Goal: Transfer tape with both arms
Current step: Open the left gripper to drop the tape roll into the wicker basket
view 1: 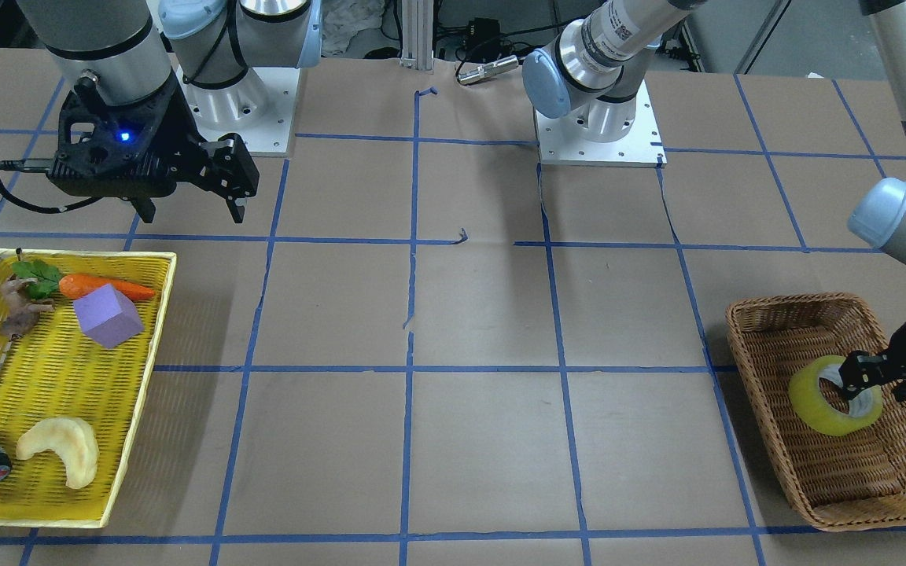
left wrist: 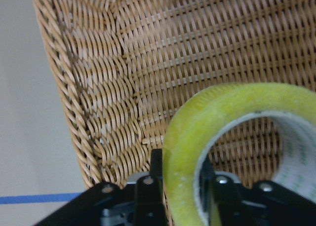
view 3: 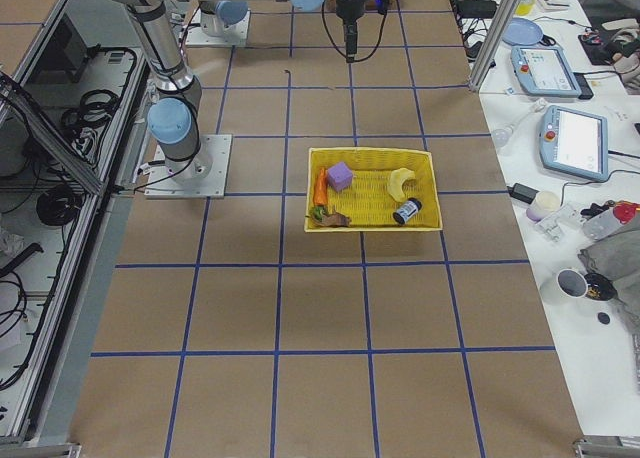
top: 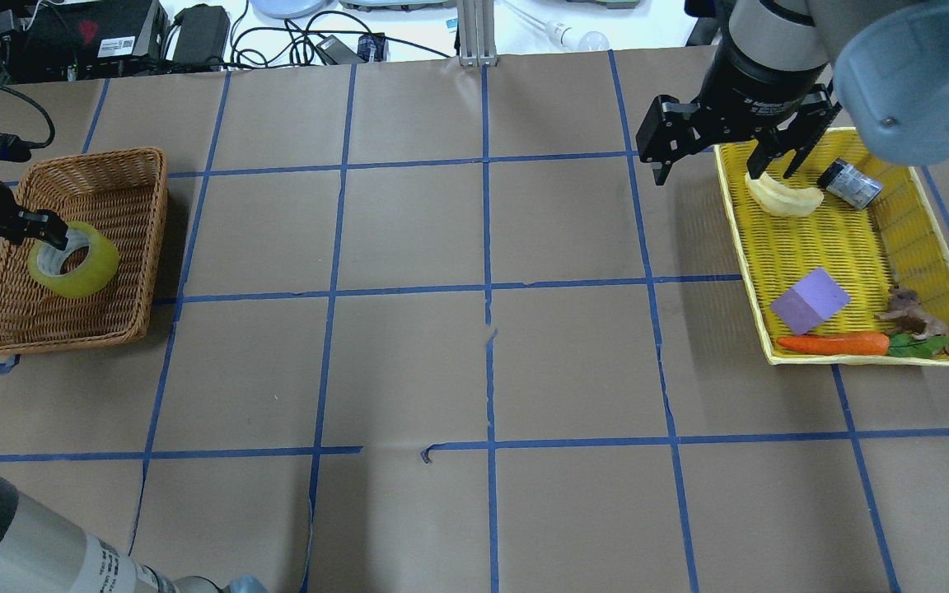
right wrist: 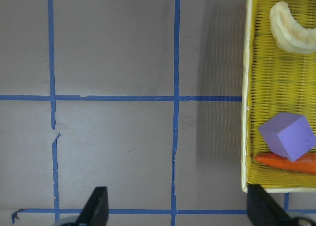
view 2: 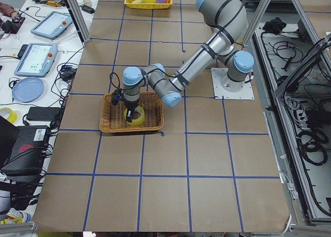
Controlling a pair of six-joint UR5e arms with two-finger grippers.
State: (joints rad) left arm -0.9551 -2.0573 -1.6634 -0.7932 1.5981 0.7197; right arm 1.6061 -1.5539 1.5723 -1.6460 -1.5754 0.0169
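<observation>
Left fingers (left wrist: 155, 171) are opening across the wall of the wide translucent yellow-green tape roll (view 1: 815, 405) | roll is judged light, stiff, slick | black right gripper (view 1: 192, 214) is held spread, empty

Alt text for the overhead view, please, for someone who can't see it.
The left hand opens around the wall of the yellow-green tape inside the wicker basket at left. The right hand hangs open near the yellow tray at right.
</observation>
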